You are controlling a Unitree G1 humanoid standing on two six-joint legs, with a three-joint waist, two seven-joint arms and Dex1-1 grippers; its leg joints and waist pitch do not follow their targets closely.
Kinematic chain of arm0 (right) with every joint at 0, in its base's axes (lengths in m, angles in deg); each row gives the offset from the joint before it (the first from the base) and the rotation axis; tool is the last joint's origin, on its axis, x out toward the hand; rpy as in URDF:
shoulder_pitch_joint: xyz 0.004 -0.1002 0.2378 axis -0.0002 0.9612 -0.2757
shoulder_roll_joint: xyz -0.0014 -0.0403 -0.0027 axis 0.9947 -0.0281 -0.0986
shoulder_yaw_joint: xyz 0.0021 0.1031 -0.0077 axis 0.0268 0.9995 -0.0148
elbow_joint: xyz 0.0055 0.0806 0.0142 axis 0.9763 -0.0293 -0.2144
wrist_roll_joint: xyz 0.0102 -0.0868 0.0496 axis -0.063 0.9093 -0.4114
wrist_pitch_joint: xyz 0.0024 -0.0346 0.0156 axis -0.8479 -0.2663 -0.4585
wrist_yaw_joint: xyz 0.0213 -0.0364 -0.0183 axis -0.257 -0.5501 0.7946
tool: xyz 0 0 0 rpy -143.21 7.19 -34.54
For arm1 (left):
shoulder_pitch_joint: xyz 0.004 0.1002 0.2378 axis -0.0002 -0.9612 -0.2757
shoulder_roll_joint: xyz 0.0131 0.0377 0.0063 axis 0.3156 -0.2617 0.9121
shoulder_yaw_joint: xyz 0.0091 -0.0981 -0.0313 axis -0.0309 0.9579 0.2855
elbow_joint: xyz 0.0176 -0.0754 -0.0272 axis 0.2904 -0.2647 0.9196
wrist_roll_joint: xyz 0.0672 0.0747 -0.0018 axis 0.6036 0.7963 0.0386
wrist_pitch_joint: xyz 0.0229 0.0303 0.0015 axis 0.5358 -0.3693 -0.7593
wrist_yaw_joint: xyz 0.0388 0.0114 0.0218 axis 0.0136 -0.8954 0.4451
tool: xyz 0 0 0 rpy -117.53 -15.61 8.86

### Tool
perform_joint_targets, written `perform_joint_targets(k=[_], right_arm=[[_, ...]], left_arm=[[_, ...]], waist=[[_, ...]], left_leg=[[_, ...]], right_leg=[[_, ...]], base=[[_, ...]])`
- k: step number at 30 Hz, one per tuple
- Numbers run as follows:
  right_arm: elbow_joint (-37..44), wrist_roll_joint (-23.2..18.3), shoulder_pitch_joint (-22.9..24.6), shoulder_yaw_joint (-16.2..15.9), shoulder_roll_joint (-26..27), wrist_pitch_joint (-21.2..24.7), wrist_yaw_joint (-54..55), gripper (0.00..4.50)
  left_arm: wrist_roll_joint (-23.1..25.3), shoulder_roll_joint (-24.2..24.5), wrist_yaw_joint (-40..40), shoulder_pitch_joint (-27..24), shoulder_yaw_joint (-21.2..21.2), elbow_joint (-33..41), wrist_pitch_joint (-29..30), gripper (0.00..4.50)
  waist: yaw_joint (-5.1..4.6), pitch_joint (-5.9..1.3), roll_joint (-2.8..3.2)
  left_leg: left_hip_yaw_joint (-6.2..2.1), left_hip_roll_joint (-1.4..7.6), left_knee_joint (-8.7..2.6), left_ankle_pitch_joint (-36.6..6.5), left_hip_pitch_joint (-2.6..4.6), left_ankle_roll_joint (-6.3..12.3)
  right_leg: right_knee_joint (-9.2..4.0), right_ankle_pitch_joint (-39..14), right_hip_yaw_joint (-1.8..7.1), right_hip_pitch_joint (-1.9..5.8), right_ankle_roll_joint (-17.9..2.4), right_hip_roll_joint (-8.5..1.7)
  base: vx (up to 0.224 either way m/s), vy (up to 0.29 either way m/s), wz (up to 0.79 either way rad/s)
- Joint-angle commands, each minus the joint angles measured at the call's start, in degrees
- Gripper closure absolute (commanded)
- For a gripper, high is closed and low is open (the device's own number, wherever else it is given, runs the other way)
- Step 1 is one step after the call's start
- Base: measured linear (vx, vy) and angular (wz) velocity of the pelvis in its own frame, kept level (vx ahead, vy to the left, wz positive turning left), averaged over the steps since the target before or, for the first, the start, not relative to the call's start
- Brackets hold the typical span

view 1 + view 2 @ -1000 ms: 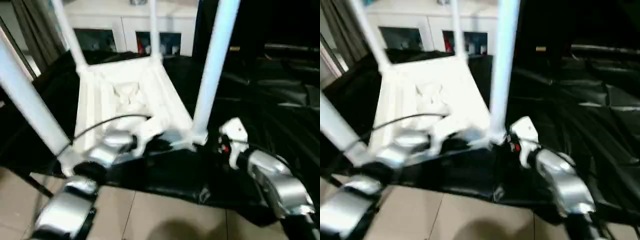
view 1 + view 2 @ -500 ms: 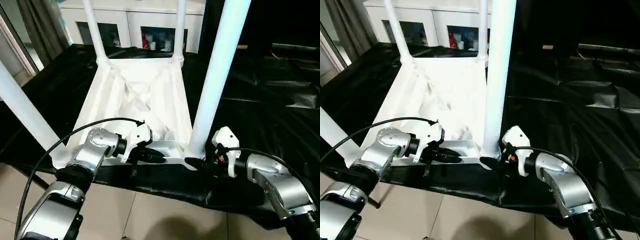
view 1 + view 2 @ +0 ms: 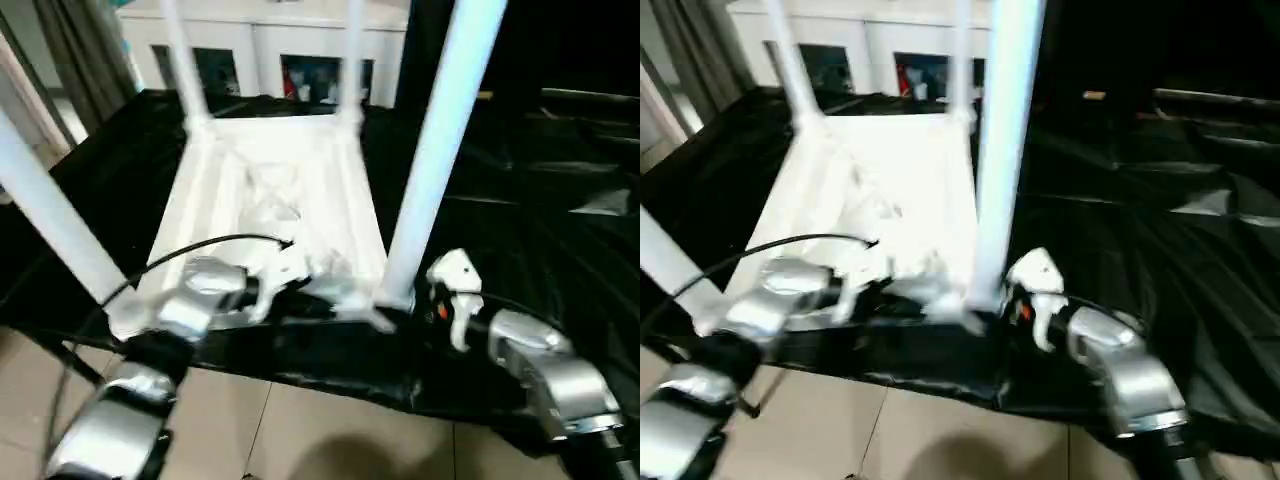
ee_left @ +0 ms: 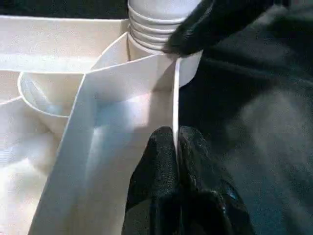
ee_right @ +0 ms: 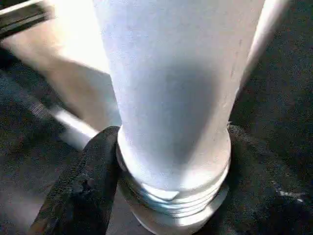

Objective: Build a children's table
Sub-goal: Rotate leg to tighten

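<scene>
since half a second before, little had moved: both grippers stayed at the near edge of the table top (image 3: 290,190), which lay upside down on the black-covered bench (image 3: 560,220) with its legs pointing up. left gripper (image 4: 175,147) was pinched shut on the thin rim of the top, just beside the corner socket. right gripper (image 5: 166,161) sat spread around the ribbed base of the near right leg (image 3: 432,150), one black finger (image 5: 85,181) touching it. a white cabinet (image 3: 290,50) stood behind.
</scene>
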Motion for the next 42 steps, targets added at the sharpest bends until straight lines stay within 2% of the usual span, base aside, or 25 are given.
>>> perform_joint_targets(k=[1,3,4,6,7,8,9,10,12,14,16,17,19,20,21,22,23,26,28,31,32,34,35,36,42], right_arm=[[-2.1,0.6,-1.0,0.5,5.0,0.3,8.9,1.74],[-2.9,1.4,-1.6,1.1,7.5,0.3,13.1,1.74],[-3.5,2.0,-2.1,1.4,9.2,0.5,16.1,1.74],[-4.4,2.7,-2.7,1.8,10.5,0.5,18.9,1.74],[-5.7,4.3,-3.6,1.7,12.0,0.0,22.1,1.74],[-6.7,5.5,-4.2,0.8,12.6,-1.2,22.6,1.74],[-7.1,6.0,-4.5,0.2,12.7,-2.0,22.3,1.74],[-6.9,5.8,-4.6,-0.5,12.6,-2.9,20.5,1.74],[-6.8,5.8,-4.6,-0.8,12.6,-3.5,19.6,1.74],[-4.9,4.2,-4.2,-1.4,11.5,-5.2,14.6,1.05],[-3.8,4.1,-4.1,-2.2,8.8,-6.8,10.0,1.05],[-3.7,4.0,-4.1,-2.3,8.6,-6.9,9.7,1.02],[-2.9,3.3,-4.0,-2.6,6.8,-6.9,7.1,0.76],[-2.1,3.7,-3.6,-3.7,4.0,-6.8,3.8,0.65],[-2.1,3.7,-3.6,-3.7,4.0,-6.8,3.8,0.60],[-1.5,3.7,-3.2,-4.6,2.3,-6.3,1.5,0.60],[-0.3,3.3,-2.5,-5.4,0.3,-5.9,-2.0,0.47],[1.4,2.3,-1.4,-6.0,-2.4,-5.0,-7.0,0.47],[1.8,1.3,-0.8,-5.0,-4.3,-5.6,-10.6,0.47],[1.7,0.4,-1.0,-4.5,-5.1,-6.1,-11.6,0.47],[1.7,0.4,-1.0,-4.5,-5.1,-6.1,-11.6,0.47],[1.7,-0.7,-1.3,-4.0,-5.4,-6.0,-12.5,0.47],[1.8,-1.2,-1.4,-3.9,-5.7,-5.8,-13.4,0.47],[1.7,-1.3,-1.4,-4.1,-6.0,-5.5,-14.2,0.47],[1.2,-0.9,-1.2,-4.7,-7.2,-5.6,-16.6,1.00]], left_arm=[[1.2,-4.3,-6.6,0.2,-0.7,-3.6,1.5,4.50],[1.8,-6.0,-9.1,1.0,-1.0,-4.6,1.7,4.50],[2.1,-7.3,-11.1,1.5,-1.1,-5.3,2.1,4.50],[2.5,-8.4,-13.1,2.0,-1.2,-6.0,2.3,4.50],[3.1,-10.0,-15.8,2.9,-1.2,-7.4,2.3,4.50],[3.7,-11.1,-17.4,3.6,-1.4,-8.5,2.0,4.50],[4.0,-11.5,-17.9,3.9,-1.5,-9.1,1.7,4.50],[4.1,-11.8,-18.6,4.1,-1.3,-9.4,1.9,4.50],[4.1,-11.9,-19.0,4.3,-1.2,-9.7,2.0,4.50],[4.1,-11.6,-18.4,4.5,-1.1,-9.9,2.0,4.50],[4.0,-10.4,-15.4,4.4,-0.9,-9.7,0.7,4.50],[4.0,-10.3,-15.1,4.4,-0.9,-9.6,0.5,4.50],[3.7,-9.2,-12.7,4.1,-0.9,-9.5,-1.1,4.50],[3.3,-7.7,-9.6,3.4,-0.9,-8.9,-3.8,4.50],[3.3,-7.7,-9.6,3.4,-0.9,-8.9,-3.8,4.50],[2.6,-7.0,-7.5,2.8,-0.7,-8.3,-4.5,4.50],[1.7,-6.1,-4.8,2.1,-0.5,-7.5,-4.5,4.50],[0.2,-4.2,0.1,0.8,-0.1,-5.9,-4.3,4.50],[-2.6,-1.1,8.0,-1.3,0.4,-2.7,-3.1,4.50],[-4.1,0.4,11.4,-2.2,0.8,-1.1,-2.5,4.50],[-4.1,0.4,11.4,-2.2,0.8,-1.1,-2.5,4.50],[-4.6,1.2,13.2,-2.9,1.1,-0.2,-2.3,4.50],[-4.9,1.7,14.0,-3.3,1.4,0.3,-1.8,4.50],[-4.8,2.2,14.3,-3.5,1.4,0.4,-1.9,4.50],[-4.9,3.5,15.5,-4.7,1.5,2.1,-0.9,4.50]], waist=[[-0.09,-2.69,-1.15],[-0.12,-2.68,-1.12],[-0.23,-2.65,-0.87],[-0.29,-2.70,-0.88],[-0.39,-2.70,-0.50],[-0.48,-2.83,-0.60],[-0.41,-2.85,-0.74],[-0.32,-2.89,-0.46],[-0.29,-2.99,-0.75],[-0.09,-3.16,-0.72],[-0.02,-3.13,-0.73],[-0.01,-3.23,-0.96],[0.07,-3.20,-0.90],[0.05,-3.12,-1.07],[0.06,-3.18,-1.09],[0.06,-3.15,-0.96],[0.00,-3.17,-1.03],[0.02,-3.22,-0.88],[0.05,-3.17,-1.02],[0.00,-3.18,-0.66],[0.30,-3.24,-0.60],[0.17,-3.21,-0.65],[0.16,-3.25,-1.07],[0.21,-3.23,-0.93],[0.29,-3.20,-1.22]], left_leg=[[-0.47,2.31,-4.10,-15.9,0.66,0.95],[-0.63,2.34,-4.27,-15.9,0.54,0.41],[-0.59,2.32,-4.35,-16.3,0.63,0.18],[-0.75,2.26,-4.45,-16.5,0.51,-0.05],[-0.76,2.26,-4.55,-17.1,0.57,-0.16],[-0.82,2.17,-4.52,-17.0,0.48,-0.34],[-0.75,2.14,-4.48,-16.6,0.45,0.07],[-0.73,2.12,-4.42,-16.6,0.52,0.33],[-0.64,2.04,-4.27,-15.6,0.32,1.40],[-0.58,2.07,-4.03,-14.0,0.23,2.91],[-0.45,2.10,-3.94,-13.6,0.25,3.74],[-0.57,2.09,-3.85,-12.8,-0.14,4.34],[-0.50,2.10,-3.79,-12.2,-0.04,5.05],[-0.56,2.00,-3.82,-11.9,-0.31,5.31],[-0.58,1.99,-3.76,-11.6,-0.43,5.39],[-0.52,2.11,-3.77,-11.9,-0.26,5.61],[-0.58,2.15,-3.78,-11.7,-0.44,5.76],[-0.54,2.39,-3.80,-11.6,-0.30,6.10],[-0.53,2.50,-3.85,-11.8,-0.31,6.26],[-0.42,2.74,-3.93,-12.2,-0.02,6.08],[-0.32,2.85,-3.91,-12.3,0.24,5.91],[-0.36,2.77,-4.00,-12.0,-0.05,5.74],[-0.32,2.76,-3.91,-11.7,-0.11,5.90],[-0.27,2.75,-3.91,-11.6,-0.05,5.97],[-0.11,2.71,-3.73,-10.5,-0.12,6.45]], right_leg=[[-5.09,-17.8,2.15,1.85,-12.6,-2.27],[-5.26,-18.5,2.16,1.86,-11.4,-2.24],[-5.36,-18.2,2.26,1.54,-11.1,-2.15],[-5.31,-18.0,2.17,1.79,-10.7,-2.13],[-5.35,-17.3,2.22,1.62,-10.5,-2.04],[-5.32,-16.6,2.15,1.82,-10.5,-2.08],[-5.41,-15.8,2.18,1.86,-10.5,-2.08],[-5.38,-15.2,2.23,1.80,-10.6,-2.08],[-5.29,-13.6,2.33,2.00,-10.8,-2.14],[-5.12,-11.3,2.31,2.16,-11.2,-2.12],[-5.10,-10.7,2.31,2.08,-11.9,-2.14],[-4.91,-10.3,2.21,2.49,-12.0,-2.24],[-4.97,-10.3,2.18,2.35,-12.3,-2.19],[-5.00,-10.9,2.11,2.50,-12.3,-2.23],[-4.96,-11.0,2.05,2.70,-12.1,-2.20],[-5.01,-11.3,2.09,2.44,-12.1,-2.22],[-4.91,-11.2,2.01,2.71,-12.2,-2.24],[-4.68,-10.0,2.05,2.47,-13.2,-2.24],[-4.55,-9.7,2.05,2.51,-14.0,-2.28],[-4.45,-9.3,2.15,2.07,-14.9,-2.20],[-4.40,-8.5,2.19,1.94,-15.4,-2.21],[-4.18,-7.8,2.13,2.18,-15.3,-2.14],[-4.07,-7.3,2.17,2.26,-15.3,-2.27],[-4.10,-7.5,2.17,2.22,-15.3,-2.30],[-4.15,-8.3,2.19,2.17,-14.8,-2.31]], base=[[0.000,0.000,0.00],[0.000,0.000,0.00],[0.000,0.000,0.00],[0.000,0.000,0.00],[0.000,0.000,0.00],[0.000,0.000,0.00],[0.000,0.000,0.00],[0.000,0.000,0.00],[0.000,0.000,0.00],[0.000,0.000,0.00],[0.000,0.000,0.00],[0.000,0.000,0.00],[0.000,0.000,0.00],[0.000,0.000,0.00],[0.000,0.000,0.00],[0.000,0.000,0.00],[0.000,0.000,0.00],[0.000,0.000,0.00],[0.000,0.000,0.00],[0.000,0.000,0.00],[0.000,0.000,0.00],[0.000,0.000,0.00],[0.000,0.000,0.00],[0.000,0.000,0.00],[0.000,0.000,0.00]])
